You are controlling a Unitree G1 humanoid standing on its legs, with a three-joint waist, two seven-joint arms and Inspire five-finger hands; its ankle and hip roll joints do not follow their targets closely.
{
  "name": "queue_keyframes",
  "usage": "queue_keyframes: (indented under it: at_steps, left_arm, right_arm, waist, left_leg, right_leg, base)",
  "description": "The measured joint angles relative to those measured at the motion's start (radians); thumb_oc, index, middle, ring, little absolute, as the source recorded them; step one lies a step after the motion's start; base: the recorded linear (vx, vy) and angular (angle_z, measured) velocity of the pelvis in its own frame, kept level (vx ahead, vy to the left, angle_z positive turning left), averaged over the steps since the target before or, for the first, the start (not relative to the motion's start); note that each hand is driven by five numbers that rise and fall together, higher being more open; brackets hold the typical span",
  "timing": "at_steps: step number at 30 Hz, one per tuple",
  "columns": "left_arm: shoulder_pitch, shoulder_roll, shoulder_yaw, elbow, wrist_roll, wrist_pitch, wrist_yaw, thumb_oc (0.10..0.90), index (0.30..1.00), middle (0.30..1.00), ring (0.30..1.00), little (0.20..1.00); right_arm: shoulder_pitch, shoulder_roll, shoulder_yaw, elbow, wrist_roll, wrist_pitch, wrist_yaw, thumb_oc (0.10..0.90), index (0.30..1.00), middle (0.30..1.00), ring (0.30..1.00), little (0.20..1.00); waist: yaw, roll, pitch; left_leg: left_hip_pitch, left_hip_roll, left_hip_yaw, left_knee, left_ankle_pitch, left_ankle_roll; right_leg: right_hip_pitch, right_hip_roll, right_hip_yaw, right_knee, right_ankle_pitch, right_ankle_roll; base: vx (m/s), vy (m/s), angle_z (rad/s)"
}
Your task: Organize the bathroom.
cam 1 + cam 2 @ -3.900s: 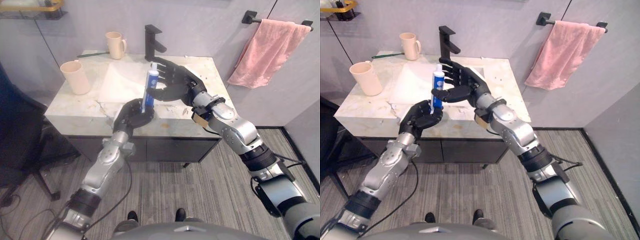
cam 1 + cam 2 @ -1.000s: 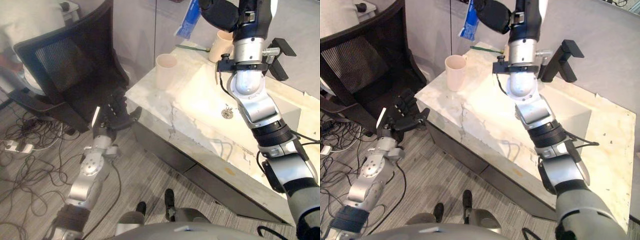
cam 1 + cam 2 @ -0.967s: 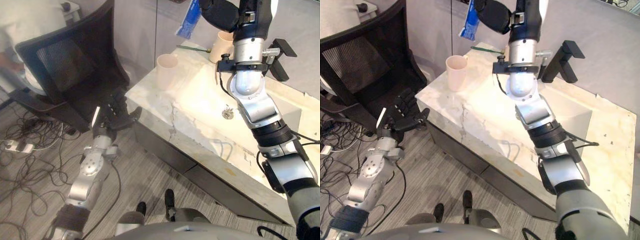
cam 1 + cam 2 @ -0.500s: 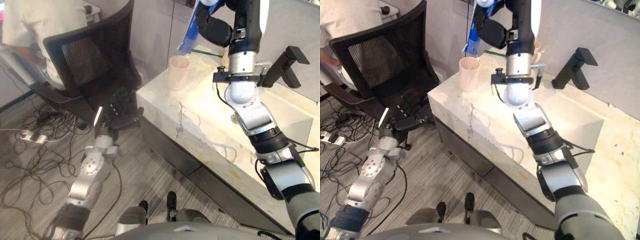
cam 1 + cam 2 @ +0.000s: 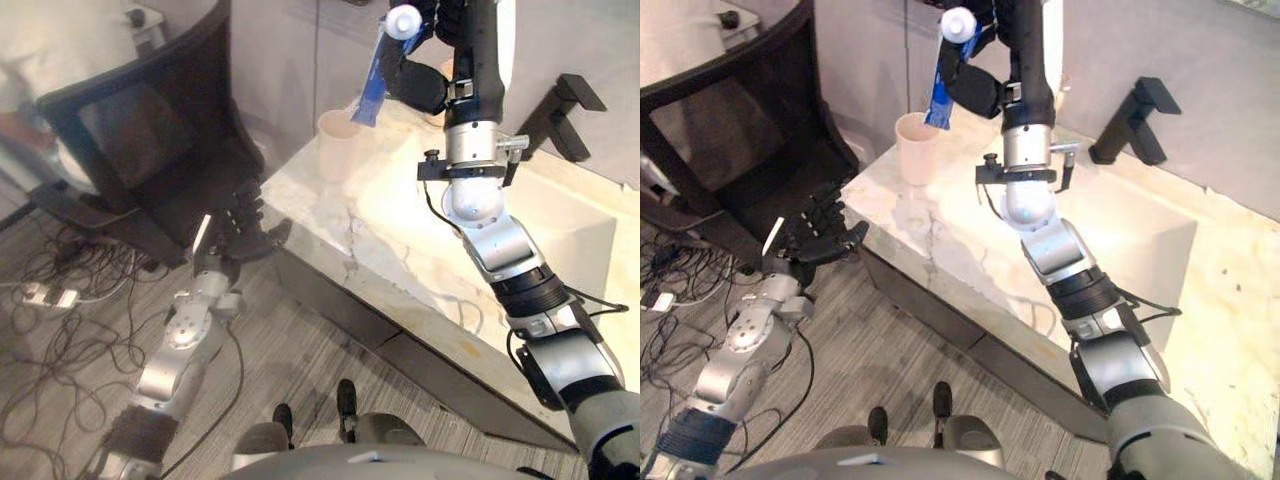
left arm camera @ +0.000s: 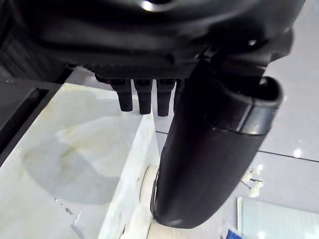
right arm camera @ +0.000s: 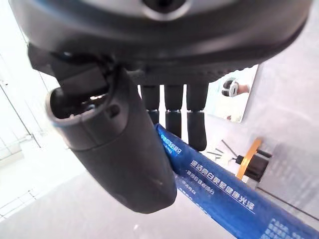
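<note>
Right hand pinches blue toothpaste tube above cup at counter corner; left hand empty, fingers relaxed.

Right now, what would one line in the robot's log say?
right hand: shut on toothpaste tube, raised above cup | left hand: open, idle off the counter edge | tube not yet in cup

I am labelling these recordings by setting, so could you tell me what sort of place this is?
Probably a mock bathroom set up in an office or lab: a marble vanity top with a basin and black faucet, a cup, and a toothpaste tube in the right hand, but also an office chair beside it.
</note>
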Motion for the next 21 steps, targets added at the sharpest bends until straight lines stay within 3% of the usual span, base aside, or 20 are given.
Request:
queue_keyframes:
  at_steps: [1,2,5,6,7,10,11,16,21]
  left_arm:
    - [0.007,0.004,0.009,0.001,-0.004,0.002,0.000,0.800,0.900,0.900,0.900,0.900]
    - [0.011,0.011,0.007,0.004,-0.015,0.005,-0.003,0.800,0.900,0.900,0.900,0.900]
    - [0.010,0.006,0.005,0.024,-0.032,0.006,-0.003,0.800,0.900,0.900,0.900,0.900]
    - [0.009,0.007,0.005,0.027,-0.035,0.006,-0.003,0.800,0.900,0.900,0.900,0.900]
    - [0.006,0.007,0.006,0.028,-0.036,0.005,-0.009,0.800,0.900,0.900,0.900,0.900]
    - [0.004,0.008,0.005,0.026,-0.036,0.005,-0.024,0.800,0.900,0.900,0.900,0.900]
    - [0.004,0.020,-0.003,0.021,-0.035,0.005,-0.028,0.800,0.900,0.900,0.900,0.900]
    - [0.012,0.035,-0.038,0.021,-0.034,-0.004,-0.027,0.800,0.900,0.900,0.900,0.900]
    - [0.015,0.039,-0.048,0.030,-0.031,-0.020,-0.001,0.800,0.900,0.900,0.900,0.900]
  right_arm:
    - [0.001,0.015,0.005,0.000,0.004,0.013,0.000,0.400,0.300,0.300,0.300,0.300]
    - [0.001,0.027,0.011,0.001,0.004,0.021,0.008,0.400,0.300,0.300,0.300,0.300]
    - [0.002,0.017,0.016,0.000,0.004,0.024,0.020,0.400,0.300,0.300,0.300,0.300]
    - [0.001,0.015,0.014,-0.002,0.004,0.024,0.020,0.400,0.300,0.300,0.300,0.300]
    - [0.001,0.009,0.007,-0.011,0.004,0.028,0.019,0.400,0.300,0.300,0.300,0.300]
    - [0.001,0.010,0.011,-0.012,0.008,0.048,0.022,0.400,0.300,0.300,0.300,0.300]
    - [0.002,0.021,0.012,-0.012,0.013,0.061,0.022,0.400,0.300,0.300,0.300,0.300]
    - [0.002,0.073,0.014,-0.016,0.013,0.061,0.016,0.400,0.300,0.300,0.300,0.300]
    - [0.002,0.085,0.043,-0.014,0.012,0.061,0.011,0.400,0.300,0.300,0.300,0.300]
  waist:
    - [0.020,-0.010,0.008]
    - [0.041,-0.008,0.012]
    - [0.033,0.037,0.018]
    - [0.028,0.046,0.017]
    - [0.023,0.055,0.019]
    - [0.037,0.056,0.019]
    - [0.041,0.043,0.013]
    - [0.055,0.021,0.002]
    - [0.075,0.009,-0.007]
  left_leg:
    - [-0.045,-0.001,-0.020,0.072,-0.052,0.009]
    - [-0.059,0.023,-0.061,0.040,-0.071,0.011]
    - [-0.058,0.133,-0.088,-0.091,-0.028,-0.030]
    - [-0.054,0.140,-0.087,-0.107,-0.023,-0.031]
    - [-0.043,0.146,-0.077,-0.136,0.025,-0.048]
    - [-0.019,0.130,-0.031,-0.196,0.093,-0.037]
    - [0.000,0.115,-0.019,-0.228,0.145,-0.028]
    - [0.017,0.065,-0.005,-0.225,0.147,-0.015]
    - [0.022,0.058,0.013,-0.224,0.131,0.008]
  right_leg:
    - [0.005,-0.008,0.027,0.000,-0.001,-0.010]
    - [0.014,-0.003,0.067,-0.006,-0.003,-0.019]
    - [0.027,0.012,0.077,-0.001,-0.016,0.001]
    - [0.025,0.011,0.077,0.004,-0.017,0.002]
    - [0.018,0.001,0.079,0.002,-0.023,0.011]
    - [0.007,-0.027,0.032,0.001,-0.047,0.041]
    - [-0.004,-0.056,0.001,0.022,-0.044,0.047]
    - [0.001,-0.103,0.012,0.010,-0.025,0.108]
    - [-0.020,-0.099,0.016,0.047,0.005,0.124]
  base:
    - [0.14,0.184,-0.69]
    - [0.16,0.180,-0.84]
    - [0.16,0.263,-0.44]
    - [0.13,0.171,-0.24]
    - [0.19,0.188,-0.41]
    - [0.14,0.134,-0.45]
    - [0.13,0.127,-0.17]
    - [0.13,0.125,-0.07]
    - [0.08,0.057,-0.15]
